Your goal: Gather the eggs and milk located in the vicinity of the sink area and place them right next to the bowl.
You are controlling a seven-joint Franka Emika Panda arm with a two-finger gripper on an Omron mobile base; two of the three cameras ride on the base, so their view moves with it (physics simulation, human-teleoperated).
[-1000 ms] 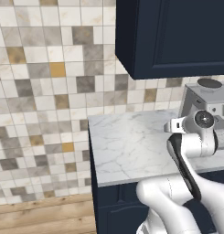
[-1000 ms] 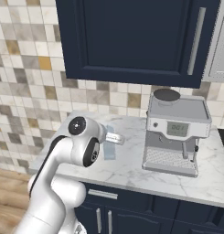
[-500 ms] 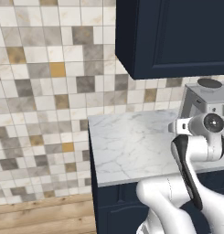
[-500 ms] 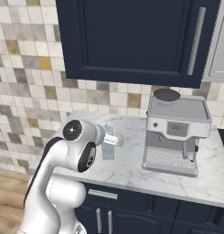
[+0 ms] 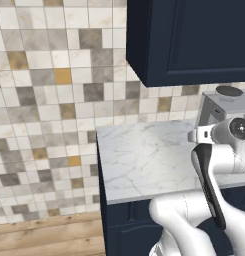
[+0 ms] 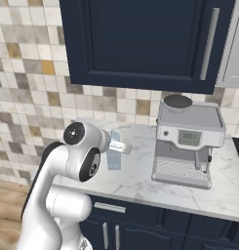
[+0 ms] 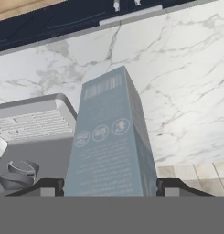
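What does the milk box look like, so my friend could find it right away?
Find the white marble counter below the dark blue cabinet. Left of the silver coffee machine, the gripper holds a tall pale blue-grey carton, the counter's lone blue box.

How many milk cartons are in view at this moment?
1. The milk carton sits between the jaws in the hand view; in the right base view it is held above the marble counter, left of the coffee machine. Others may be hidden behind the arm.
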